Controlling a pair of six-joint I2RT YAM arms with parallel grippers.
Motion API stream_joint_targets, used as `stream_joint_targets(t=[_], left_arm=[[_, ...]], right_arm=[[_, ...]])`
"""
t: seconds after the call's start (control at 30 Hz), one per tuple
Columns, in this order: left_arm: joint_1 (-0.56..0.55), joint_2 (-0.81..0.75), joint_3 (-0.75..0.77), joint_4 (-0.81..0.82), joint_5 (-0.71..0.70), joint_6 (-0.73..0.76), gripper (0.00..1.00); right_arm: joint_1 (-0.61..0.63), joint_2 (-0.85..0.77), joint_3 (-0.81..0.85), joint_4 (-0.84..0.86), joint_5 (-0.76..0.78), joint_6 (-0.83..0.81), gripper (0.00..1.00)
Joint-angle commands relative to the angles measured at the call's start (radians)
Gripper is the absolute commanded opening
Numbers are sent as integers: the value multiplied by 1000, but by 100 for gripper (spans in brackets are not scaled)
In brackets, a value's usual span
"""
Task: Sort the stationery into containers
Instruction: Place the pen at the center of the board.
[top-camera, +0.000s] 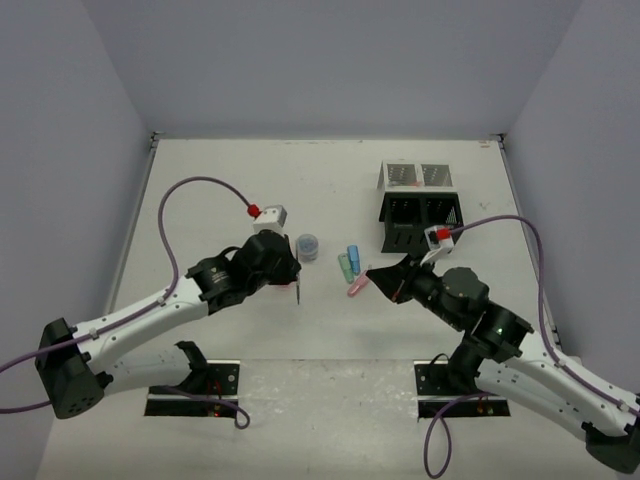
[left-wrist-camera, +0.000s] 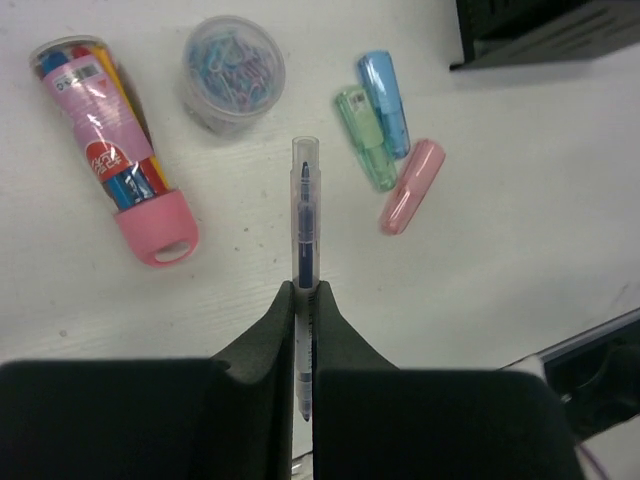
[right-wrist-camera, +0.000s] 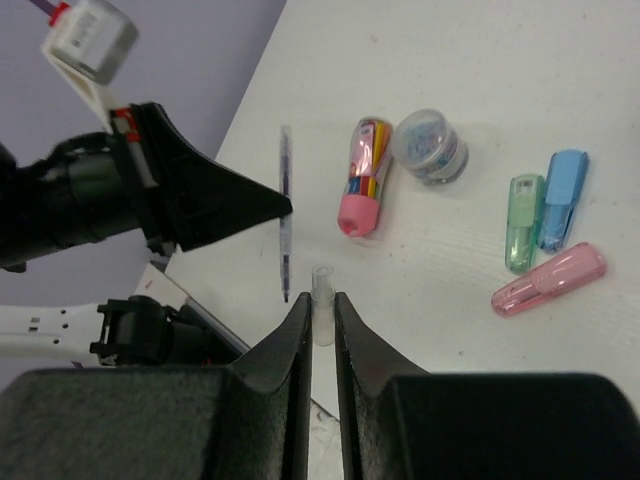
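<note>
White counter (top-camera: 220, 190), stationery.
Green marker (left-wrist-camera: 363, 137), blue marker (left-wrist-camera: 384, 103), pink marker (left-wrist-camera: 411, 186), pot (left-wrist-camera: 233, 72), tube (left-wrist-camera: 115, 150); black box (top-camera: 400, 235), white box (top-camera: 400, 178) far right.

Overhead: looks down from behind both arm bases, far off, over the whole tabletop (top-camera: 200, 190). Left wrist: peers close along its own jaws at the tabletop. Right wrist: same, facing the left arm (right-wrist-camera: 90, 200). Shared by all three: pink marker (top-camera: 357, 287), clip pot (top-camera: 309, 246).

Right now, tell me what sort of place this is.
Probably a robot test cell in a lab: a white table boxed in by plain grey wall panels, two robot arms bolted at its near edge, and stationery with mesh organisers laid out for sorting.
</note>
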Motion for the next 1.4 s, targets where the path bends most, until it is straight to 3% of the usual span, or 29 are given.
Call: stream_joint_targets(t=[0.0,0.2,0.47,0.63,1.2,1.27,1.37], left_arm=[[-4,141,51,-79,146,301,0],[-52,292,68,-37,302,470,0],[-196,544,270,-219,182,611,0],[-208,595,258,-190,293,728,0],[-213,756,255,-196,327,746,0],[-213,754,257,-198,318,746,2],[-213,736,260,-202,304,743,14]], right_arm=[[-3,-21,105,-133,97,-99,0],[-2,-71,157,-217,116,-125,0],[-3,-131,208,-282,125,-155,0],[-2,-177,208,-311,122,-153,0],[-2,-206,206,-325,127,-168,0],[-2,-206,208,-325,127,-168,0],[-2,-203,211,-325,128,-169,0]])
